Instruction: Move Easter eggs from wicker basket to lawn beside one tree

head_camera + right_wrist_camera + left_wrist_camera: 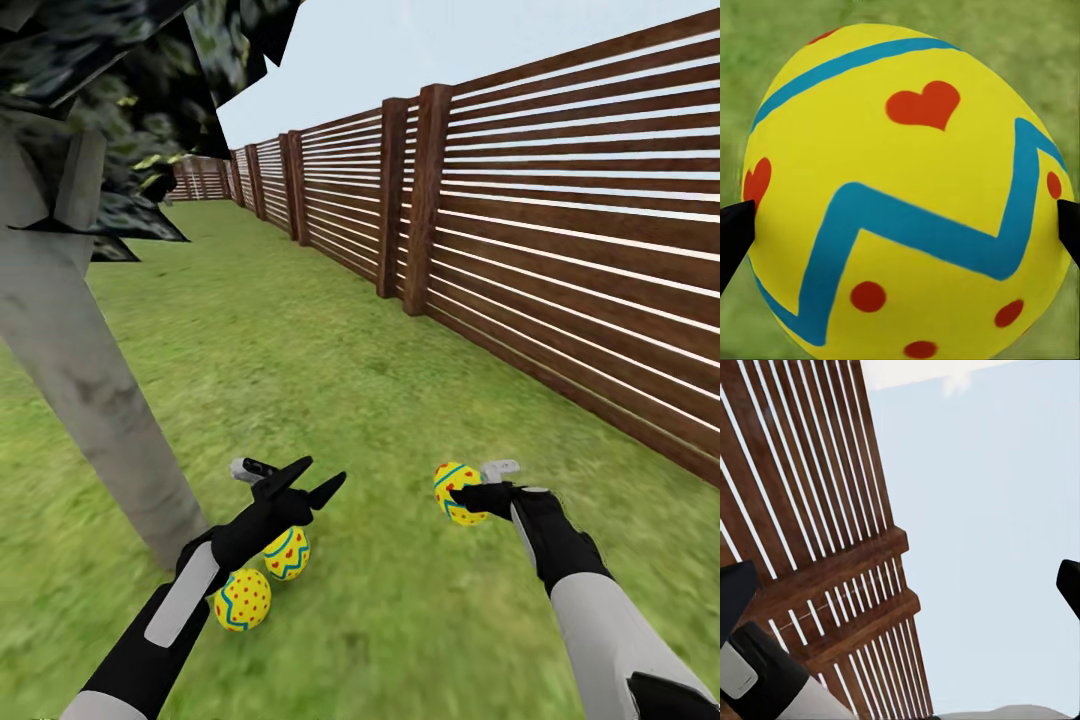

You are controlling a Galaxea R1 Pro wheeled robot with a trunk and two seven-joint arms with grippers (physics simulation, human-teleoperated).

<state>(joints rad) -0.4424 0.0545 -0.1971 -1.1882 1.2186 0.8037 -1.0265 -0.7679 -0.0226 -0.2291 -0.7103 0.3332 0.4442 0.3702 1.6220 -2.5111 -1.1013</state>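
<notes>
Three yellow Easter eggs are out on the lawn near the tree, whose pale-grey trunk leans up into dark, angular foliage. The dotted egg lies on the grass by the foot of the trunk, painted with red dots and a blue-green band. Touching it, or very nearly, is the heart egg, with red hearts and a zigzag; its upper part is hidden behind the left gripper, whose jaws stand spread apart with nothing between them, just above that egg.

The held egg sits clamped between the jaws of the right gripper, off to the right of the other two and low over the grass; whether it touches the ground I cannot tell. Up close in the right wrist view it shows a broad blue zigzag, a red heart and scattered red dots.

A brown slatted fence runs along the right side. The left forearm covers part of the grass beside the dotted egg.
</notes>
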